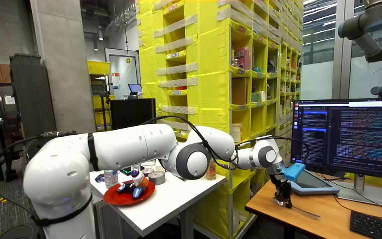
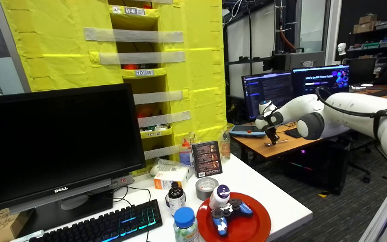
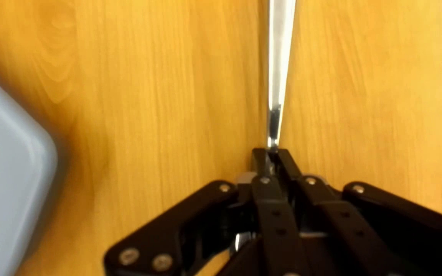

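Gripper (image 2: 273, 143) at spoon (image 2: 268, 144) on wood desk (image 2: 256, 142), right of centre, Dell monitor (image 2: 55, 144) far left, game controller (image 2: 227, 210) and purple-capped bottle (image 2: 219, 199) on red plate (image 2: 255, 222), lower centre

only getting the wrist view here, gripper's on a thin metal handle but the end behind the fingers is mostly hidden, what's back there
Observer: Both exterior views show a rounded metal bowl sticking out past the gripper, so it looks like a spoon.
Operator: ok and the handle runs off the top of my picture, what's out that way
Observer: In an exterior view its tip stops short of a black keyboard on the same wooden desk, not touching it.
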`<state>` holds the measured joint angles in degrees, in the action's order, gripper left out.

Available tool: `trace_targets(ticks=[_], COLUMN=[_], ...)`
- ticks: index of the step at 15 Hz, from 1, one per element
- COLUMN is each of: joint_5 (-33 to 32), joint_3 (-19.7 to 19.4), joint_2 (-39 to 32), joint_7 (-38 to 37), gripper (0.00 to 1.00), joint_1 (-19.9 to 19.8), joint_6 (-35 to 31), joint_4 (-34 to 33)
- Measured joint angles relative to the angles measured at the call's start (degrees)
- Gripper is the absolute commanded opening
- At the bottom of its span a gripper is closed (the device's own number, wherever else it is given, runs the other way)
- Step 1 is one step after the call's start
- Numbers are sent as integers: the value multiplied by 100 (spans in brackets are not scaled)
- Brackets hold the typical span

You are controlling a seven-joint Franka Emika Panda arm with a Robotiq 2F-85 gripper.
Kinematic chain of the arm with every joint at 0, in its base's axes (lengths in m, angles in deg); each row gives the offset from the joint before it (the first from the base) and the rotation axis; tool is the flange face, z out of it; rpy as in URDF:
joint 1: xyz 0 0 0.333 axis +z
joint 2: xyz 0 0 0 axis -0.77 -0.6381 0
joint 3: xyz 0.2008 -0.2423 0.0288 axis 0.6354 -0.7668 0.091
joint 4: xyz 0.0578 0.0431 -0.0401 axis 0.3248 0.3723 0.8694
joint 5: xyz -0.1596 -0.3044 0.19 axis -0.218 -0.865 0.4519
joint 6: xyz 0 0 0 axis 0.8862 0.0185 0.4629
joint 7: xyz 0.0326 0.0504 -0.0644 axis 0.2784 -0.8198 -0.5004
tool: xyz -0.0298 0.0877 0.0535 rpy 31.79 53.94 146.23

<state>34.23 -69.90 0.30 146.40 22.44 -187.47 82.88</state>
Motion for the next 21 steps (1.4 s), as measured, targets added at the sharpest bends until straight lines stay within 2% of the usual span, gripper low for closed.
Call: trace_targets(ticks=[8, 21], joint_5=[104, 455], joint_3=[156, 491], joint_2=[46, 73], joint_7=[-344, -472], gripper=[2, 2], joint_1=[28, 268], joint_6=[74, 1155], joint_4=[46, -177])
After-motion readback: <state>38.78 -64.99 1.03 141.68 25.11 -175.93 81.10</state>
